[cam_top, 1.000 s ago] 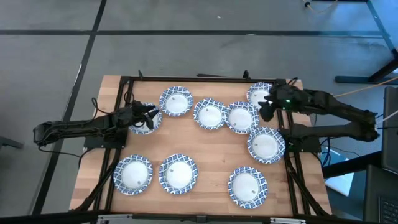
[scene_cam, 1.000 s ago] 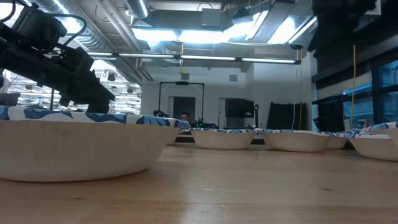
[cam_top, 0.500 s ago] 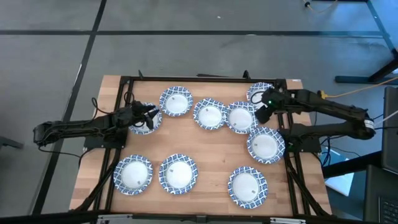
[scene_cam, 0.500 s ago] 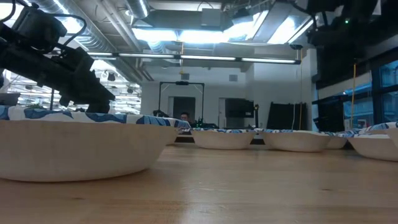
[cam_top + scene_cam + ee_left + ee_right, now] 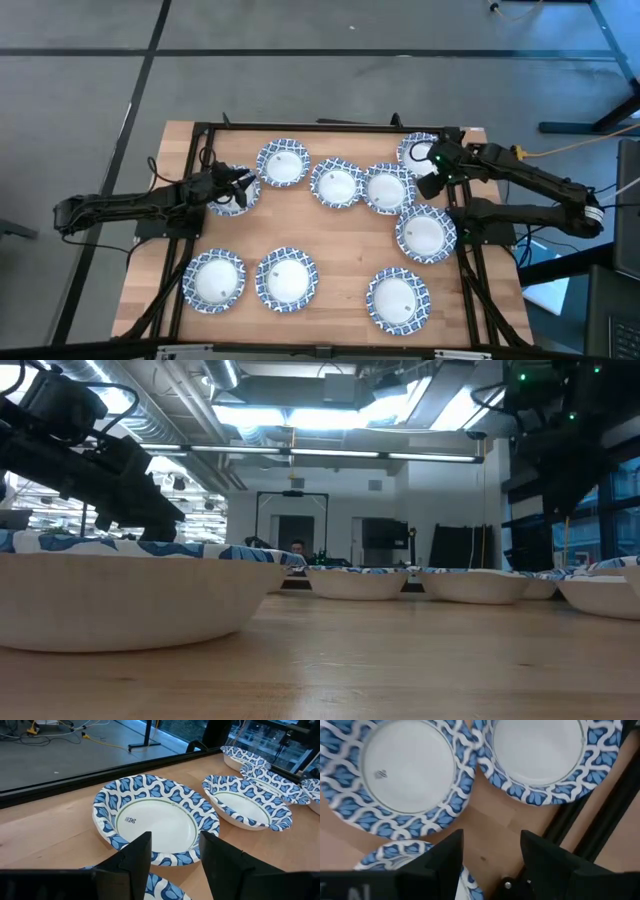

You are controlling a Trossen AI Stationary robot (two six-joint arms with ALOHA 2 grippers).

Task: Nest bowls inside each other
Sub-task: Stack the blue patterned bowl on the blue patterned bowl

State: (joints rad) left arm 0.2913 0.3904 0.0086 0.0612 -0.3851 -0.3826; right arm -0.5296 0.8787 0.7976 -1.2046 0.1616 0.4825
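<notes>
Wooden table (image 5: 345, 255) holds scattered bowls (image 5: 288, 279), black frame rails (image 5: 470, 262) alongside.

Pale, matt wood with a fine grain is seen across the table (image 5: 340, 240). The bowls (image 5: 157, 817) appear to be made of thin paper or pressed board, with smooth white centres, a printed blue-and-white rim and a faint sheen. Dark, matt plastic or metal is shown on the gripper fingers (image 5: 137, 857), and black metal bars (image 5: 300, 127) frame the tabletop.
</notes>
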